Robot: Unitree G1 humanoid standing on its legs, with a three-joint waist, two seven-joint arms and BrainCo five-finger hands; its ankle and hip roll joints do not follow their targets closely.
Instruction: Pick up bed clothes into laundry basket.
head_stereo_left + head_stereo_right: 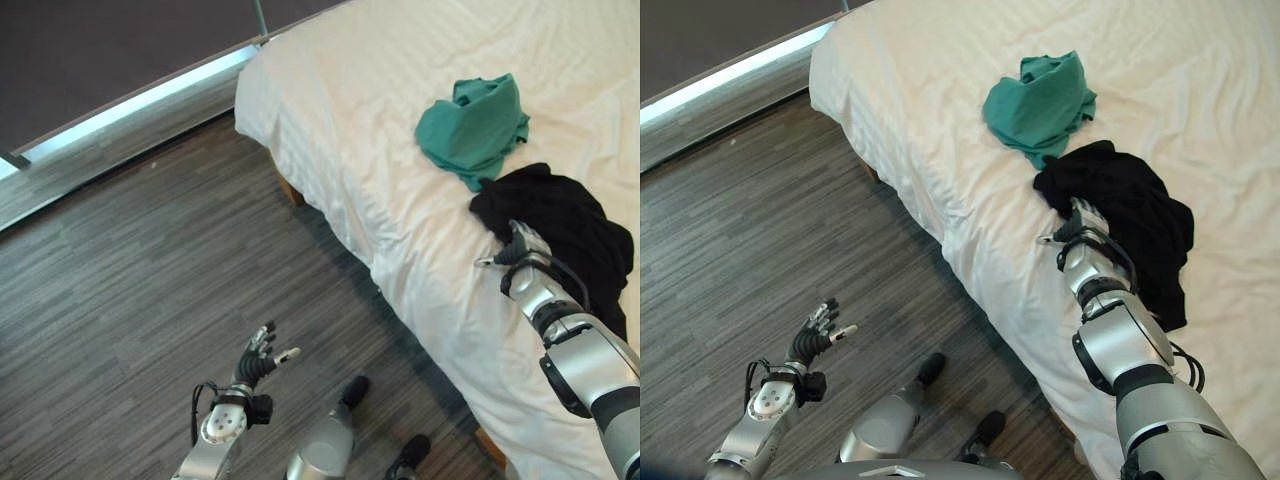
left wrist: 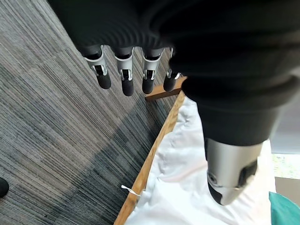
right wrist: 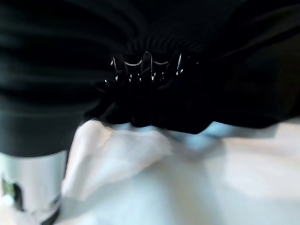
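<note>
Two garments left on the bed, none in a basket yet — so basically at the very start, judging by how things lie.

Nearest: left hand [image 1: 262, 360] hanging out over the wood-look floor [image 1: 120, 270], fingers straight and spread, thumb out, holding nothing. Same story in its wrist view — dark fingertips [image 2: 127, 86] pointing loosely at the floor beside the bed's wooden frame edge [image 2: 154, 159].

Next up: right hand [image 1: 1080, 232] reached onto the white sheet [image 1: 400, 120], sitting right at the near edge of the black garment [image 1: 1130, 225]. Fingers buried in the dark cloth in the right wrist view, just a few glints of silver showing, but still spread open, not closed on it. Not calling it a grab.

Further back: green garment [image 1: 472, 125] crumpled in a heap, touching the far edge of the black one, untouched by either hand.

Still to do, as a guess: get a firm hold on the black piece, lift it clear, carry it off to the basket, then back for the green one. Both pickups and both drops outstanding.
</note>
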